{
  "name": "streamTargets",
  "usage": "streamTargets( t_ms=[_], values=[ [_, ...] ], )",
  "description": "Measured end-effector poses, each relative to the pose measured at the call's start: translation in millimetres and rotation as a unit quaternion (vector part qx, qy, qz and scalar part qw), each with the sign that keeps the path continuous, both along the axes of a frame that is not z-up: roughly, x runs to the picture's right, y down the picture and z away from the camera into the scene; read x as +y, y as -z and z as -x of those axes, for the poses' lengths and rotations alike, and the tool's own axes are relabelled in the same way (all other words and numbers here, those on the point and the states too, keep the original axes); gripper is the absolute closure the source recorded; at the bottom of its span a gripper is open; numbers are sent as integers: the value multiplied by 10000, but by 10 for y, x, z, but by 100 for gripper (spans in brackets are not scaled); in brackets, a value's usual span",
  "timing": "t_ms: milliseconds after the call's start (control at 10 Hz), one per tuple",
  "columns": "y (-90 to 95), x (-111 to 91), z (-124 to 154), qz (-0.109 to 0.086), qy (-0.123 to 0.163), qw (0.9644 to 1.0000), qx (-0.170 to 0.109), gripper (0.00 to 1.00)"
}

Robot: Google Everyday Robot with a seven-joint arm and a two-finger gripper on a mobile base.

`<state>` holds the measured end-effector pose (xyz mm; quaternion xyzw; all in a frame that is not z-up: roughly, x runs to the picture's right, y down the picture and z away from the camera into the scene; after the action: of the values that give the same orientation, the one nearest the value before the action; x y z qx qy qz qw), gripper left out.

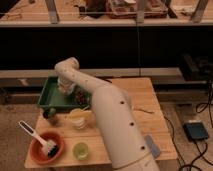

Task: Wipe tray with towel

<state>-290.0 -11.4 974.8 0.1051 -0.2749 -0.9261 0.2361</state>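
The green tray [51,98] with a raised rim lies at the far left corner of the wooden table [142,100]. My white arm reaches from the front of the table across to it. My gripper [64,88] points down inside the tray, near its middle. A pale bundle that may be the towel [62,89] shows at the gripper's tip, but I cannot tell whether it is held. Some dark small items [80,98] lie at the tray's right end.
A round orange bowl [46,145] with a white-handled brush [36,135] sits front left. A green cup [81,150] stands right of the bowl; a yellowish cup [80,118] and a dark green object [50,114] stand between bowl and tray. A blue-grey pad [152,146] lies front right. A black box [195,131] and cables lie on the floor to the right.
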Motion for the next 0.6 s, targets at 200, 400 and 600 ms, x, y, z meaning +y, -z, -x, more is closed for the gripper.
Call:
streamTargets(
  t_ms=[200, 400, 600],
  values=[
    [-42, -26, 334, 25, -68, 10000, -8, 100],
    [41, 55, 595, 39, -14, 9998, -173, 100],
    [223, 232, 697, 57, 105, 9990, -440, 100]
  ],
)
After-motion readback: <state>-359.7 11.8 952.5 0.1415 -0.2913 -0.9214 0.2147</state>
